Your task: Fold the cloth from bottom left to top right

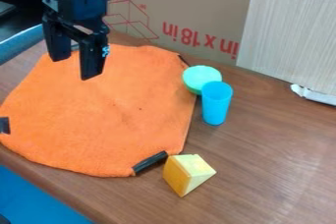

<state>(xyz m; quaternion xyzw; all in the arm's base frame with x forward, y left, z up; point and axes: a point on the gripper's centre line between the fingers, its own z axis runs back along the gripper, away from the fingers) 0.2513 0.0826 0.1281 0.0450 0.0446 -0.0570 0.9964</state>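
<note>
The soft orange fabric cloth (118, 110) lies spread flat on the brown wooden tabletop (263, 169), with no fold made. Above its upper left part, the black two-finger hand (76, 66) hangs open and empty; the whole diagonal fold looks left to do.

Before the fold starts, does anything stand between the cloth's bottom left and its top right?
Nothing visible stands on the orange cloth between those parts. The green bowl and blue cup are at its right edge, toward the top right.
</note>
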